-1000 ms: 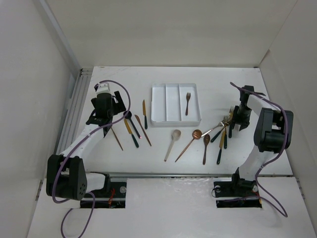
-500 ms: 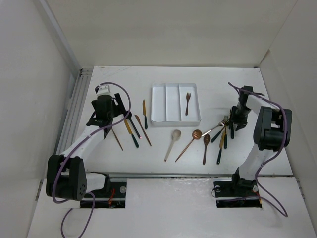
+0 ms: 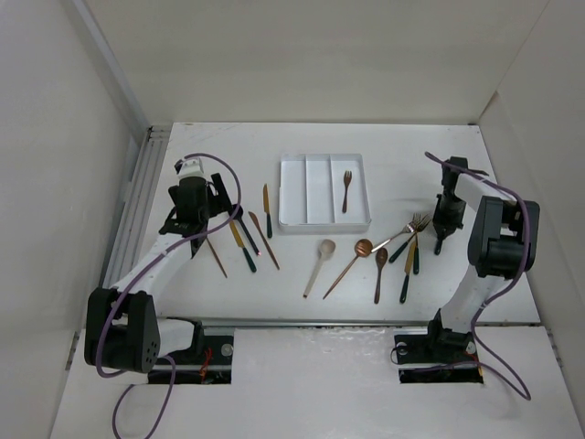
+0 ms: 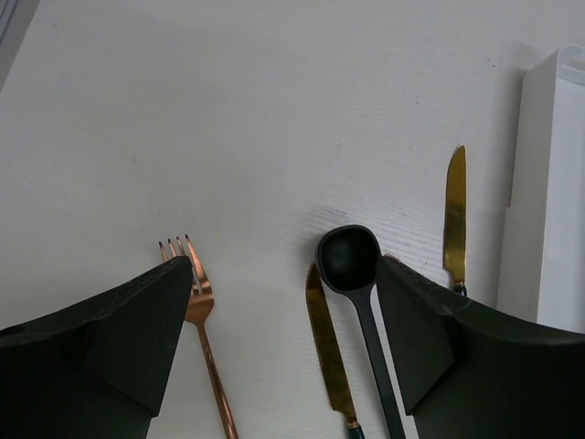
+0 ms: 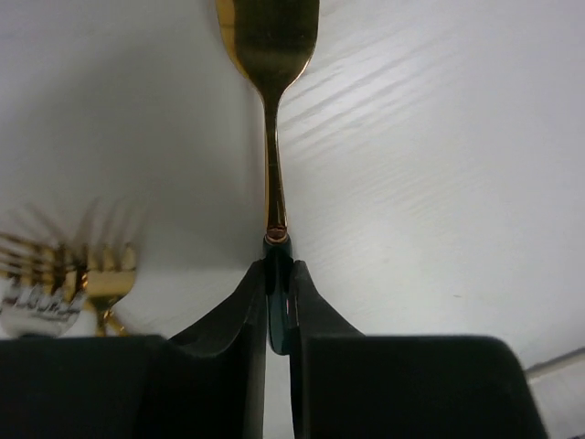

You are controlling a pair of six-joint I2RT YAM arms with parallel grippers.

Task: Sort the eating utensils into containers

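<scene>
The right pincer (image 5: pixel 279 274) was clamped on a gold utensil (image 5: pixel 271 155), while the left pincer (image 4: pixel 285 274) was spread wide above the counter (image 3: pixel 393 155).
In the right wrist view the jaws pinched the utensil's dark green handle at lower centre. Its gold stem ran up to a head cropped by the top edge, and blurred fork tines (image 5: pixel 55 265) showed at lower left. Between the left pincer's fingers lay a copper fork (image 4: pixel 203 306), a gold knife (image 4: pixel 322 338) and a black spoon (image 4: pixel 348 258). A second gold knife (image 4: pixel 454 210) lay just beside the white tray (image 4: pixel 548 183) at the right edge. Overhead, the tray sat at upper centre with one lone fork (image 3: pixel 346 190) in its right compartment, and other utensils were scattered below it.
</scene>
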